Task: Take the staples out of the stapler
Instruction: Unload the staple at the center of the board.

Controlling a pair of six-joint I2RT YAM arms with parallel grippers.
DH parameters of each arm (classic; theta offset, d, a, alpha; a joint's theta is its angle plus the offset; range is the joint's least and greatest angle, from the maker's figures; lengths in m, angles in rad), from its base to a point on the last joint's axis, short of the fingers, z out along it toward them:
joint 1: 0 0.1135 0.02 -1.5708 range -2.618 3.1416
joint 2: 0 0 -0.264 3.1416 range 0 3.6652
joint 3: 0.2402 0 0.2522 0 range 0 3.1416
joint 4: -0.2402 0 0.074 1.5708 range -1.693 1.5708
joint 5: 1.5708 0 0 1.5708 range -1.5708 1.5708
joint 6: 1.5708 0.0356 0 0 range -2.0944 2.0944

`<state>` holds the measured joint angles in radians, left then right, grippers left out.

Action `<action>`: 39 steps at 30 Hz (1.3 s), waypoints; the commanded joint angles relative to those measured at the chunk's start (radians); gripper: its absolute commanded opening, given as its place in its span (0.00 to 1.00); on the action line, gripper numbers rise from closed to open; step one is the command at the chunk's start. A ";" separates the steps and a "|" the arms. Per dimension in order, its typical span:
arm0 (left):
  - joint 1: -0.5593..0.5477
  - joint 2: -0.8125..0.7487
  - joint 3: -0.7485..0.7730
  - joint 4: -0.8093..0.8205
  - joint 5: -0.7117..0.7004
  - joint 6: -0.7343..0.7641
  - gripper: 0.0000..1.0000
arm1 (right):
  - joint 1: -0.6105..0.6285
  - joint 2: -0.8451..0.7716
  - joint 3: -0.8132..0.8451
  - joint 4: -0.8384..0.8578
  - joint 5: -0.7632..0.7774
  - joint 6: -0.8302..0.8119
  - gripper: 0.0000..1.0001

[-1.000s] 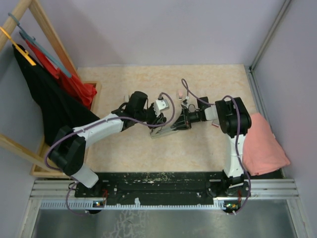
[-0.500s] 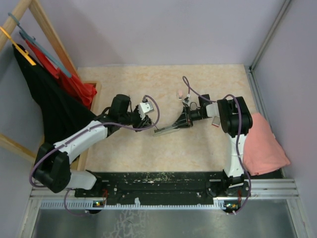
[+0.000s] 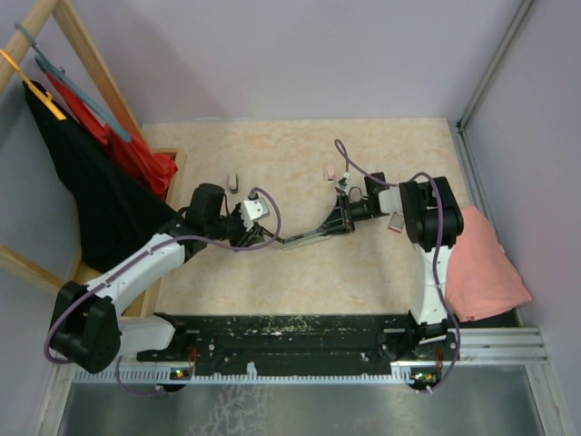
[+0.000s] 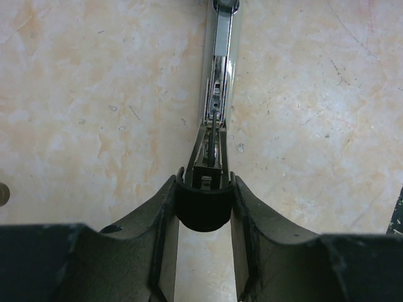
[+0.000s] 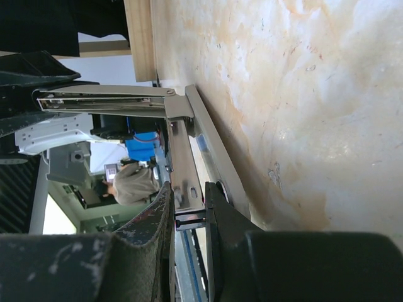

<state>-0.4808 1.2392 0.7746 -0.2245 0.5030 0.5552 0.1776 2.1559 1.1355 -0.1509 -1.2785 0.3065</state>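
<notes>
Pale lilac walls [image 3: 290, 54] all round, and the light is soft and even. Beige marbled tabletop [image 3: 272, 145] in the middle. On the left, a slanted wooden rack [image 3: 92, 64] with a black cloth [image 3: 82, 200] and a red cloth [image 3: 150, 168] hanging from it. Folded pink cloth [image 3: 486, 268] at the right edge.

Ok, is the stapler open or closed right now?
Open. In the right wrist view the stapler is hinged apart: one metal arm lies along the table, and the other sticks out away from it.
</notes>
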 commanded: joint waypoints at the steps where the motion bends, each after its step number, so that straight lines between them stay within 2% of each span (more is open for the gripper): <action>1: 0.040 -0.027 -0.041 -0.031 -0.082 0.065 0.00 | -0.032 0.025 0.026 -0.039 0.094 -0.034 0.00; 12: 0.079 -0.028 -0.102 -0.054 -0.109 0.106 0.00 | -0.046 0.014 0.028 -0.042 0.086 -0.032 0.00; 26: 0.081 0.073 -0.146 -0.006 -0.153 0.144 0.00 | -0.056 0.016 0.040 -0.067 0.080 -0.049 0.00; 39: 0.081 0.152 -0.166 0.033 -0.171 0.159 0.10 | -0.060 0.016 0.041 -0.070 0.078 -0.052 0.00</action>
<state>-0.4076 1.3666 0.6247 -0.2039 0.3828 0.6792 0.1337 2.1559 1.1484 -0.2104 -1.2816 0.2760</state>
